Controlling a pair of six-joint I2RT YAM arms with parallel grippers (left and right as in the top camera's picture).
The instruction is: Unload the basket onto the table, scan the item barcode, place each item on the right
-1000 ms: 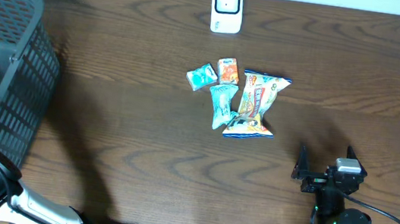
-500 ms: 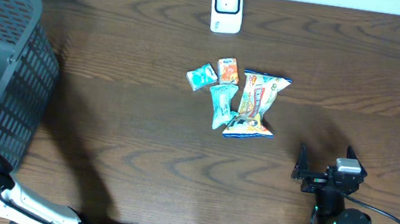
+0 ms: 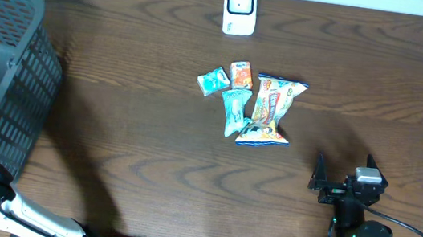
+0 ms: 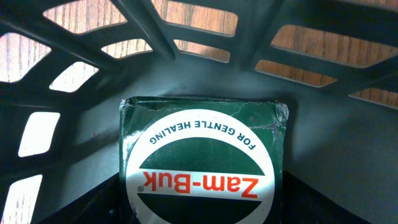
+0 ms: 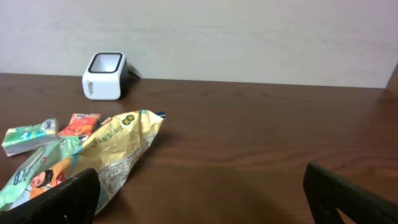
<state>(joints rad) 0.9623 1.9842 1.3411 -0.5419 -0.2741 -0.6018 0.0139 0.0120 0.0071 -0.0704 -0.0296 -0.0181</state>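
Dark green rectangular Zam-Buk box (image 4: pixel 202 165) with a round white label, lying flat on the floor of a dark grey plastic mesh basket (image 3: pixel 7 69), far left of the small white barcode scanner (image 3: pixel 239 9) and nearer the robot. No barcode visible on the upturned face. Left gripper (image 4: pixel 202 210) down inside the basket, dark fingers flanking the box; cannot tell whether gripping or short of contact. Judged step: taking hold of the box. Next, likely: firm grip, lift clear of the basket wall, carry to the scanner, barcode side toward its window. Heap of bright foil snack packets (image 3: pixel 250 103) just in front of the scanner. Right gripper (image 5: pixel 200 177) well in front and right of the scanner, fingers spread wide, empty.
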